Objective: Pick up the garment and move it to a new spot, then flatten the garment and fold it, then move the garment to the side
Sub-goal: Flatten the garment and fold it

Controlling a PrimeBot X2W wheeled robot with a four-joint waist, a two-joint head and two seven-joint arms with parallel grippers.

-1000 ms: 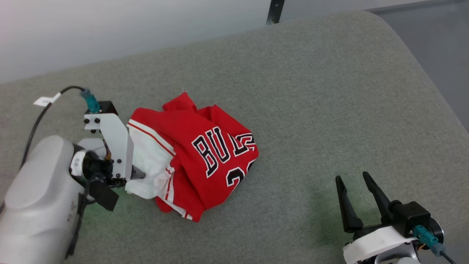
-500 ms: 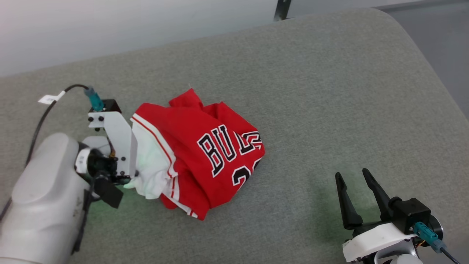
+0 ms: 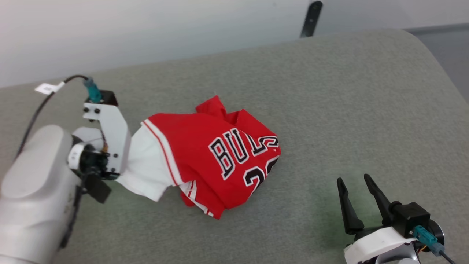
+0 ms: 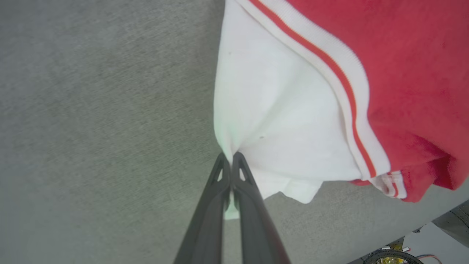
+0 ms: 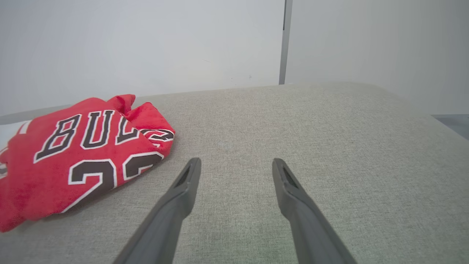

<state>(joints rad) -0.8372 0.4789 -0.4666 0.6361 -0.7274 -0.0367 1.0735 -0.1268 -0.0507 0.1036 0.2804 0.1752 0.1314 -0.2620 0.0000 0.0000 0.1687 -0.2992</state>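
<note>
The garment (image 3: 216,157) is a crumpled red jersey with black white-outlined lettering, lying on the grey cushion (image 3: 329,110). Its white sleeve (image 3: 144,168) stretches toward my left gripper. In the left wrist view my left gripper (image 4: 231,157) is shut on the white sleeve (image 4: 278,124), whose cloth is pinched between the fingertips, with the striped trim (image 4: 344,91) and red body to the right. My right gripper (image 3: 354,182) stands open at the lower right, well clear of the garment (image 5: 77,154), with nothing between its fingers (image 5: 183,187).
A pale wall (image 3: 146,29) rises behind the cushion, with a dark upright bar (image 3: 310,18) at the back. The cushion's right edge curves down to a grey floor (image 3: 450,47). Bare cushion (image 5: 293,121) lies ahead of the right gripper.
My left gripper has shut on the white sleeve and lifted it, pulling the sleeve taut. The camera has shifted, moving the whole scene right in the picture. The right gripper stays open.
</note>
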